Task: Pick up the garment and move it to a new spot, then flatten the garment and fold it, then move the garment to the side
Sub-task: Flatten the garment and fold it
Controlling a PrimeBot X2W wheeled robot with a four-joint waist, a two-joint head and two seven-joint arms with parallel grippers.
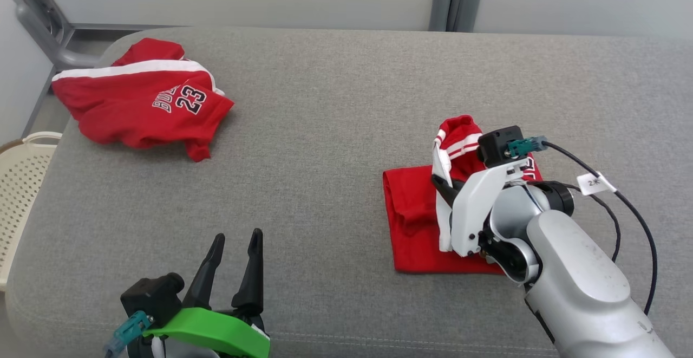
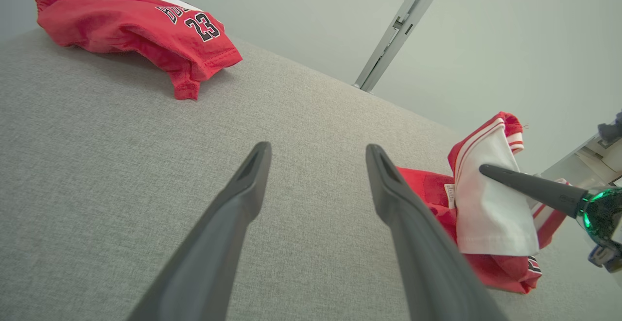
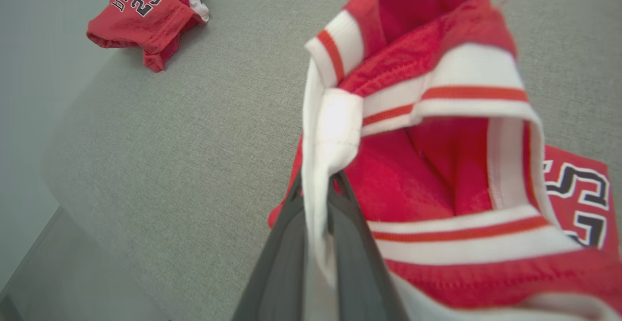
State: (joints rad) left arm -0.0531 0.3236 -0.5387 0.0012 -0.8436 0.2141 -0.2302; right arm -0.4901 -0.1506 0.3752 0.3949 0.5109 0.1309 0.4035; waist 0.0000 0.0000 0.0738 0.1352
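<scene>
Red garment [image 1: 417, 222]: lies on the right half of the grey cushion [image 1: 335, 103], its lower part flat on the surface, its white-banded edge raised and bunched. Right gripper [image 1: 441, 186]: fingers closed tight on that white edge [image 3: 320, 131], holding it up. Left gripper [image 1: 238, 236]: fingers spread apart, holding nothing, over the near left of the cushion, well apart from the garment. Second red piece marked 23 [image 1: 146, 103]: crumpled at the far left corner. Pale basket [image 1: 21, 174]: beside the cushion's left edge
</scene>
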